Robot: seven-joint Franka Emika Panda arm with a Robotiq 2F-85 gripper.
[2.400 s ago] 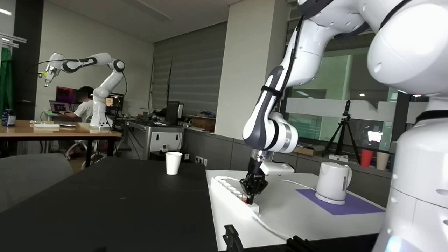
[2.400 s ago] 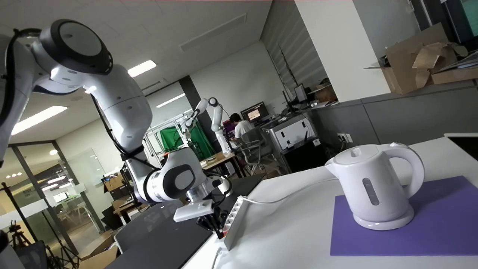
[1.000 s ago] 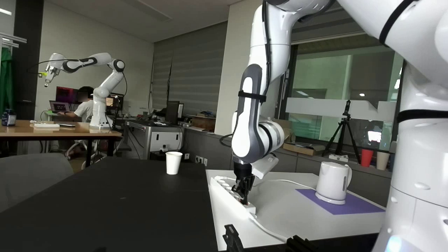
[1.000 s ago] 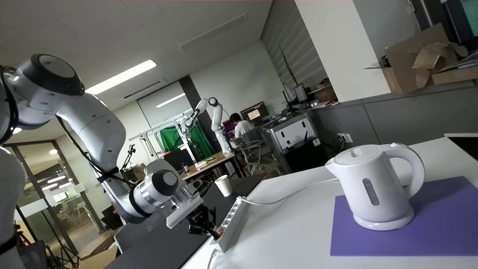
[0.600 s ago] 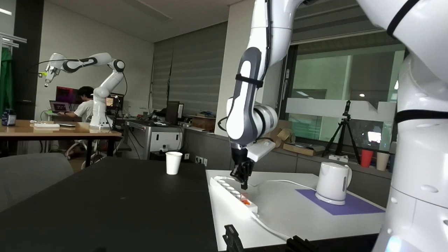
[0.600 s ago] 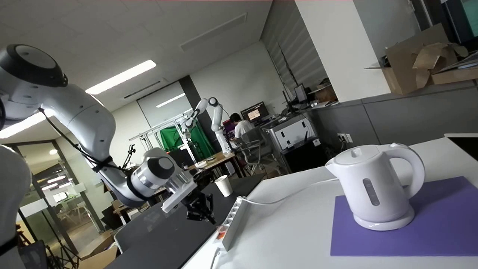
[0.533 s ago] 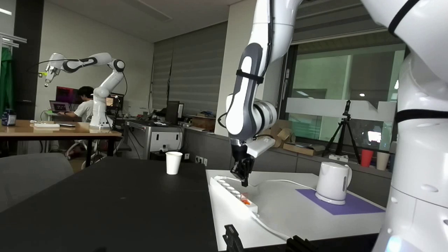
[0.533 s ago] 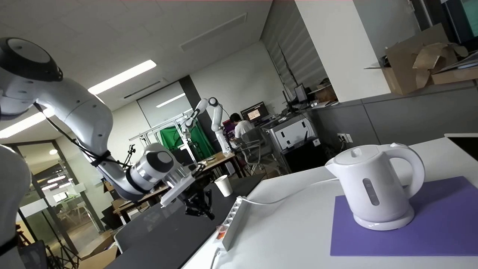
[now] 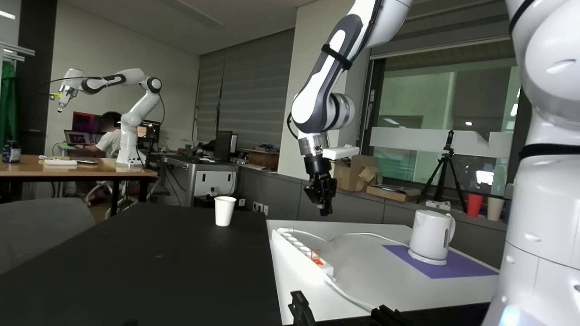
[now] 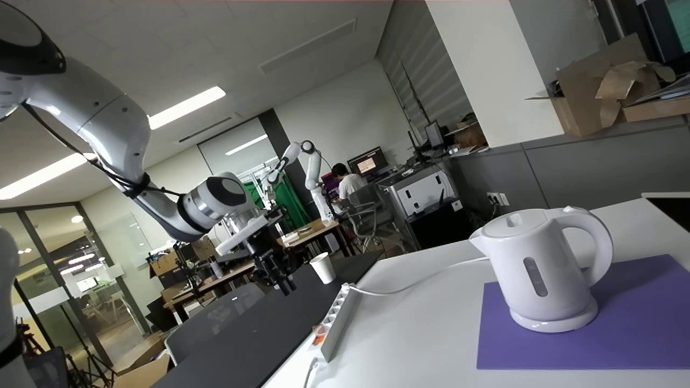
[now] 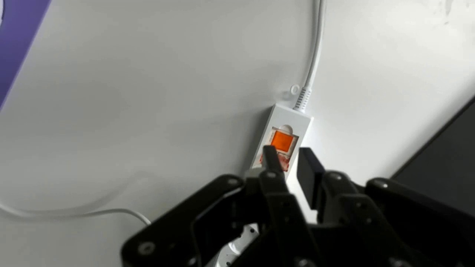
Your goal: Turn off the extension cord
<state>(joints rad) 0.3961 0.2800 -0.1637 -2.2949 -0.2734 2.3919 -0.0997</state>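
The extension cord, a long flat white power strip, lies on the white table in both exterior views (image 9: 326,269) (image 10: 339,324). Its near end shows in the wrist view (image 11: 292,116). Its orange switch (image 11: 282,141) is in that end, and a clear reddish piece (image 11: 284,162) sits beside it. Whether the switch is on or off I cannot tell. My gripper (image 9: 325,213) hangs well above the strip, touching nothing. In the wrist view the gripper (image 11: 287,150) has its fingers parted by a small gap with nothing between them. They hide the strip's middle.
A white kettle (image 9: 430,237) stands on a purple sheet (image 10: 636,323) on the white table. A white cable (image 11: 315,55) leaves the strip's switch end; another runs from its far end towards the kettle. A paper cup (image 9: 224,211) stands on the adjoining black table (image 9: 181,262).
About a second ago my fingertips were down at the switch. Since then the gripper has lifted well up off the strip, leaving the orange switch in view. The strip is about where it was.
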